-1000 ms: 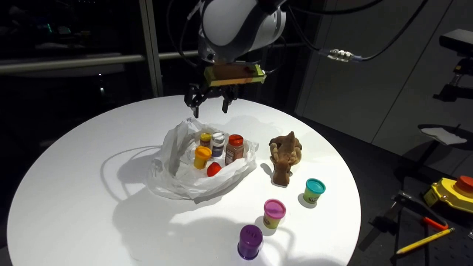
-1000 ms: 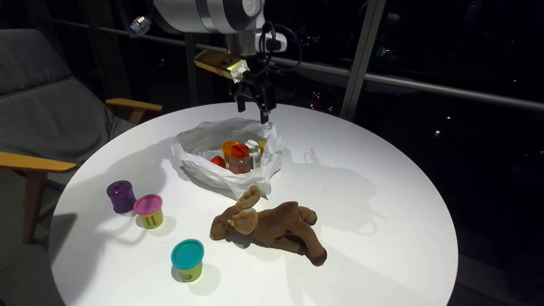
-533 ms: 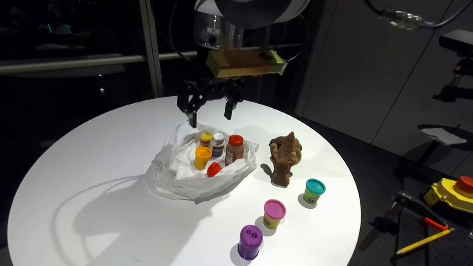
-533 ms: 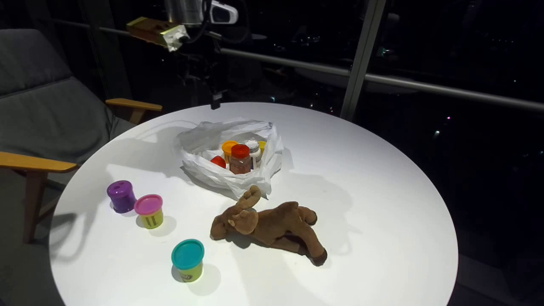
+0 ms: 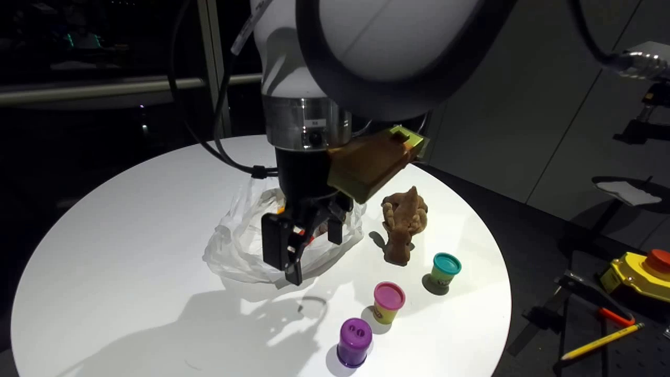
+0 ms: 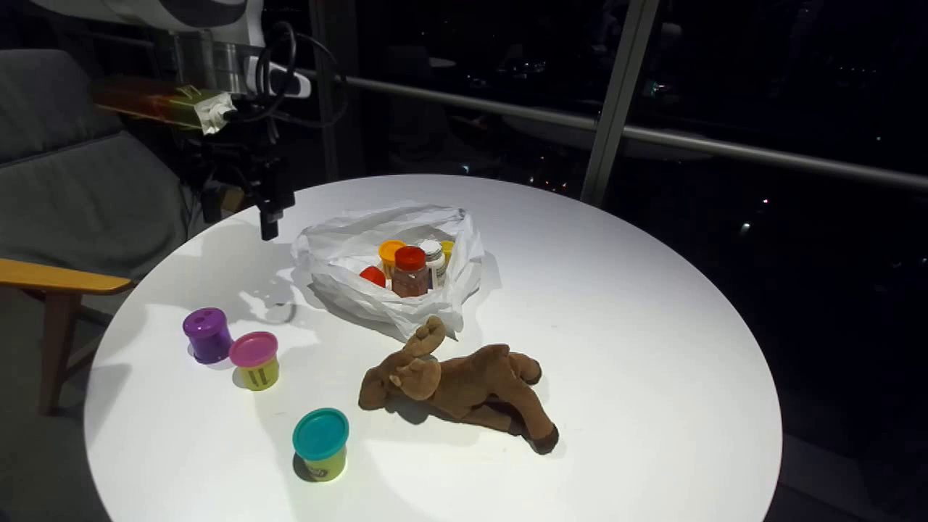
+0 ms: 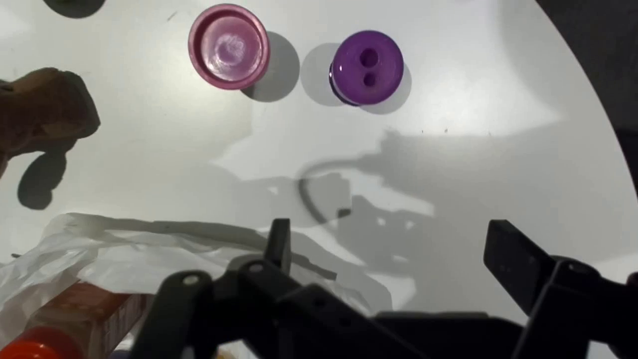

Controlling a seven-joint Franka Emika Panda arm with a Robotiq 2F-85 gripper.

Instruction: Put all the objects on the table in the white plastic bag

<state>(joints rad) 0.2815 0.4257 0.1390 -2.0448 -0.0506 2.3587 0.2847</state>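
Pincer [image 7: 390, 237] downward, two fingers [image 7: 518, 264] wide apart.

The tool [image 5: 314, 256] has moved closer to the purple 2-hole pencil sharpener [image 5: 354, 340]; in an exterior view it now hides much of the white plastic bag [image 5: 230, 256].

In an exterior view, the black two-fingered claw [image 5: 314, 252] hid the round white-capped bottle [image 6: 433, 255]. The wrist view's left edge cut off the brown plush moose [image 7: 50, 107]. I couldn't read the tiny lettering [image 6: 317, 472] on the teal-lidded yellow-green tub [image 6: 321, 444].
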